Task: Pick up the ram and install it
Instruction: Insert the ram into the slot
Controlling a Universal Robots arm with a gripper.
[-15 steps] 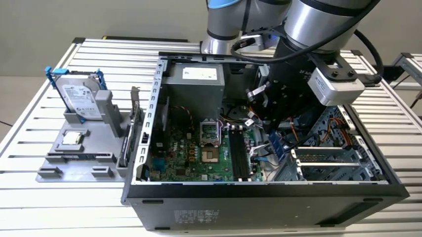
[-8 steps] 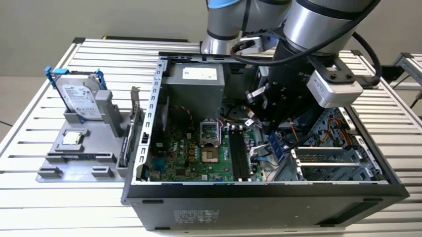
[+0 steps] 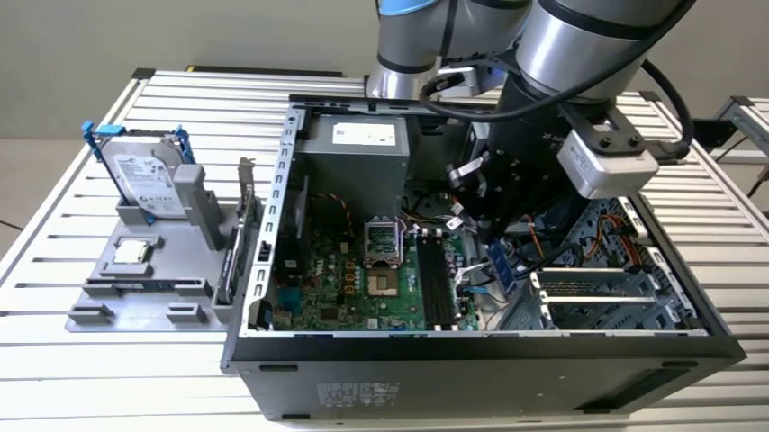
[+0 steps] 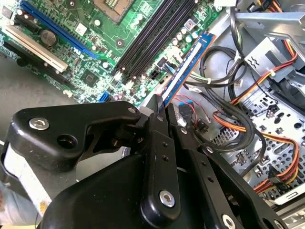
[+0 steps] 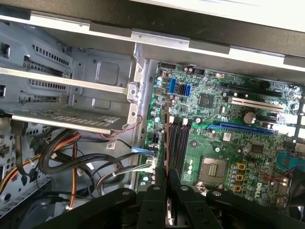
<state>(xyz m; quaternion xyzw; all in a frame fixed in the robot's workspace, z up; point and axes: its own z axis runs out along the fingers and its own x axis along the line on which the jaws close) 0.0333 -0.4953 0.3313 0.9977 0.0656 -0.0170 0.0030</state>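
Ram [image 4: 184,70]: held end was hidden between the clamped fingers of the gripper [image 4: 163,106] | ram in first wrist view: edge-on, faces not discernible | gripper body: cut off by the picture edge in both wrist views | arm [image 3: 589,36]: upper links cut off in exterior view, masked the far-right case [image 3: 481,355] interior
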